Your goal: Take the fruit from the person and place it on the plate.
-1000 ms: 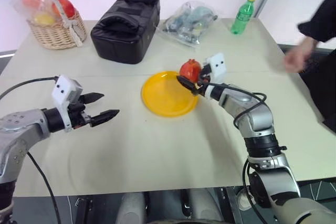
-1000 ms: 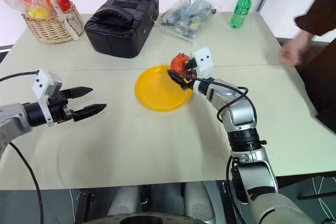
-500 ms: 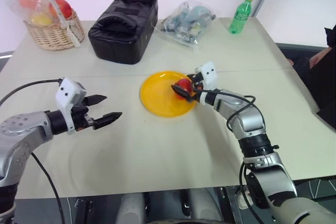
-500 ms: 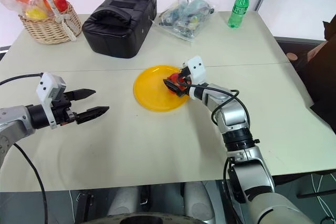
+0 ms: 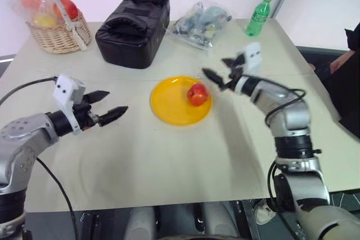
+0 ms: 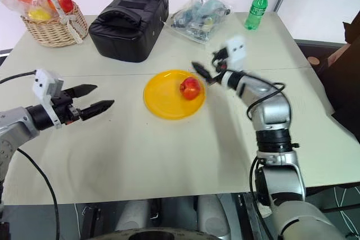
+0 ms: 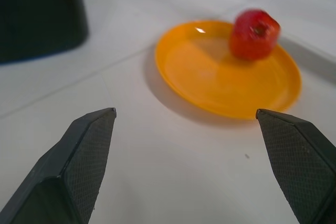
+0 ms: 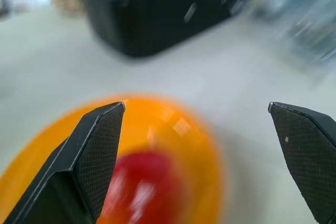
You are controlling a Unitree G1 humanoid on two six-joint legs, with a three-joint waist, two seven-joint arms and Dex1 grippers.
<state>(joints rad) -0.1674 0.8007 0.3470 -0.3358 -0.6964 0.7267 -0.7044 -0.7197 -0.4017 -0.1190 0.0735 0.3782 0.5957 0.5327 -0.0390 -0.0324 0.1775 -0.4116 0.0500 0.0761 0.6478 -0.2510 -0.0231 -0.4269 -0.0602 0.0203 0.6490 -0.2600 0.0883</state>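
Fruit [image 5: 197, 94]: lay on plate [image 5: 169, 108]. Right gripper [image 5: 216, 69]: spread, empty, beside rim. Left gripper [image 5: 109, 107]: spread, well apart. Head views also show basket [image 5: 58, 35], bottle [image 5: 259, 15].

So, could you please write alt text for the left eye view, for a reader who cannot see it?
A red fruit lies on the yellow plate on a pale table. The open right gripper hovers just beyond the plate; the open left gripper hangs apart.
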